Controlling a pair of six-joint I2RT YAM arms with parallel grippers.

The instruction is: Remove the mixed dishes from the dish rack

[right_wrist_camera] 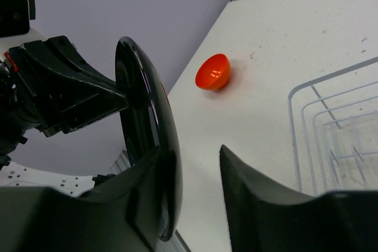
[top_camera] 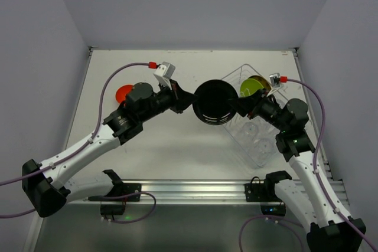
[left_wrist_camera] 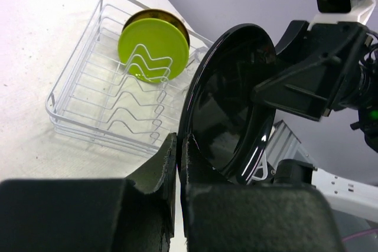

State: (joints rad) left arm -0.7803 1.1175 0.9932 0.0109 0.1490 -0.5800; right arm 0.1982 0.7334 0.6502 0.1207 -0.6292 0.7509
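Now, black plate [top_camera: 214,102] [left_wrist_camera: 227,104] [right_wrist_camera: 147,122]: it is held up on its edge in the air, between the two arms. It is above the surface [top_camera: 177,146] and just beside the left side of the dish rack [top_camera: 266,154].
Left fingers [top_camera: 185,102]: they are shut tight on the black plate. Its rim is pinched between them on the left side.
Right fingers [top_camera: 236,108]: they are opened part way. The other side of the plate's rim is seen inside the gap, close against one finger. A clear space is seen between the plate and the other finger, so the plate is not pinched here.
Dish rack: it is set on the right side of the surface, turned at a slant. A thin wire holder [left_wrist_camera: 127,95] is seen inside it.
Lime-green plate [top_camera: 249,88] [left_wrist_camera: 152,48]: it is stood on its edge in the wire holder, at the far end of the rack.
Olive-yellow plate [top_camera: 258,80] [left_wrist_camera: 172,18]: it is stood just behind the lime-green plate, and most of it is hidden.
Clear cups [top_camera: 260,141]: some are seen in the near part of the rack. How many cannot be told.
Orange bowl [top_camera: 123,93] [right_wrist_camera: 213,71]: it is set on the surface at the far left, well apart from the rack. Part of it is hidden by the left arm in the top view.
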